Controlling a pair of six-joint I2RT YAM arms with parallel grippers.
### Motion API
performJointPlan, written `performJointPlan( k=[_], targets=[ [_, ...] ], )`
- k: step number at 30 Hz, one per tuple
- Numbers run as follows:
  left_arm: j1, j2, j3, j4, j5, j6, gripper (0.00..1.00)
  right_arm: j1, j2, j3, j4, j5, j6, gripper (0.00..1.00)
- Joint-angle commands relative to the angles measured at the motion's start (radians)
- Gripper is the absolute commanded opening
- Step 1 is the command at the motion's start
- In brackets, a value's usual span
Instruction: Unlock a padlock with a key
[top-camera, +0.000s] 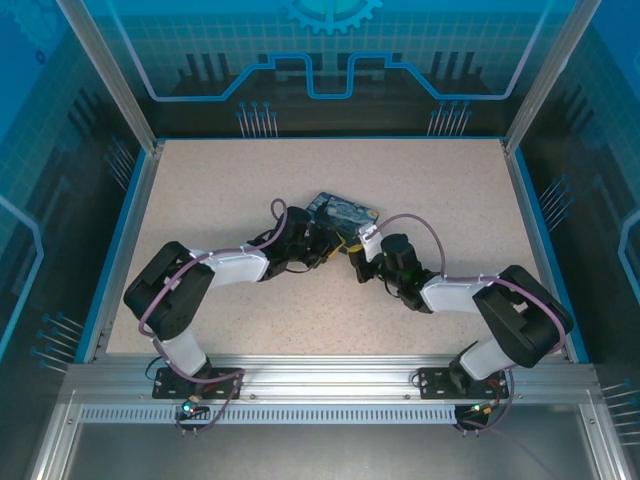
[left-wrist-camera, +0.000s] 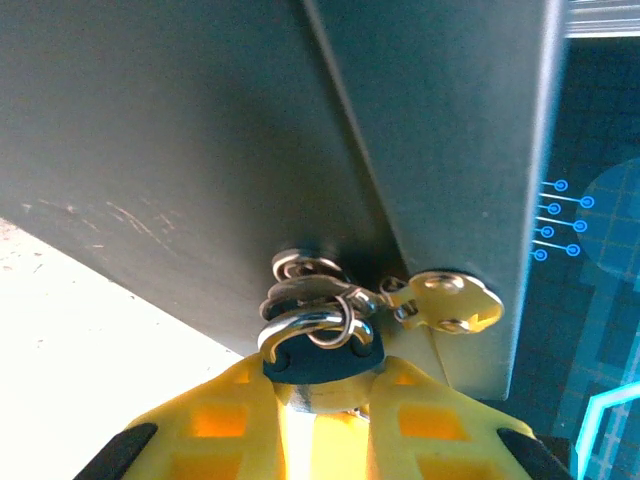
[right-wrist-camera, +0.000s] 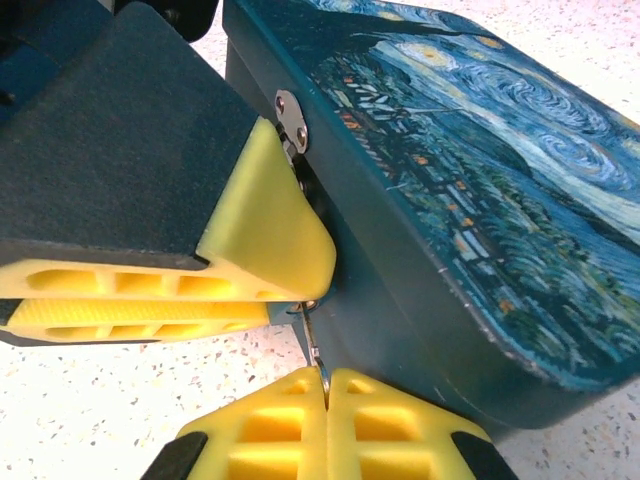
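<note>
Yellow-tipped, the left gripper (left-wrist-camera: 328, 378) clamped the padlock (left-wrist-camera: 318, 358) at the tin's (right-wrist-camera: 480, 180) front while the closed right gripper (right-wrist-camera: 325, 378) pinched the thin key (right-wrist-camera: 313, 342) just beneath it; twisting off-axis could bend the key or slip it loose.

Speckled table (top-camera: 230, 180), painted tin (top-camera: 350, 210) on it

The tin (right-wrist-camera: 480, 170) walls off the space ahead of both hands; the left hand (right-wrist-camera: 280, 298) crowds in just left of the right hand (right-wrist-camera: 325, 385). Open bench (top-camera: 230, 190) lies behind and outward of each.
</note>
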Motion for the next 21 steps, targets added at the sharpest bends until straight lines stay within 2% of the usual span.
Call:
performJointPlan(
  k=[1,8,21],
  targets=[
    [-0.034,-0.014,-0.007,0.041,0.165,-0.024,0.00,0.035,0.020,0.063,0.085,-0.026,-0.028,0.00],
    [-0.035,0.004,-0.014,0.050,0.152,-0.021,0.00,0.023,-0.007,0.045,0.134,-0.088,0.028,0.00],
    [-0.033,0.036,-0.034,0.082,0.141,-0.023,0.00,0.029,0.022,0.035,0.133,-0.104,0.073,0.00]
  ],
)
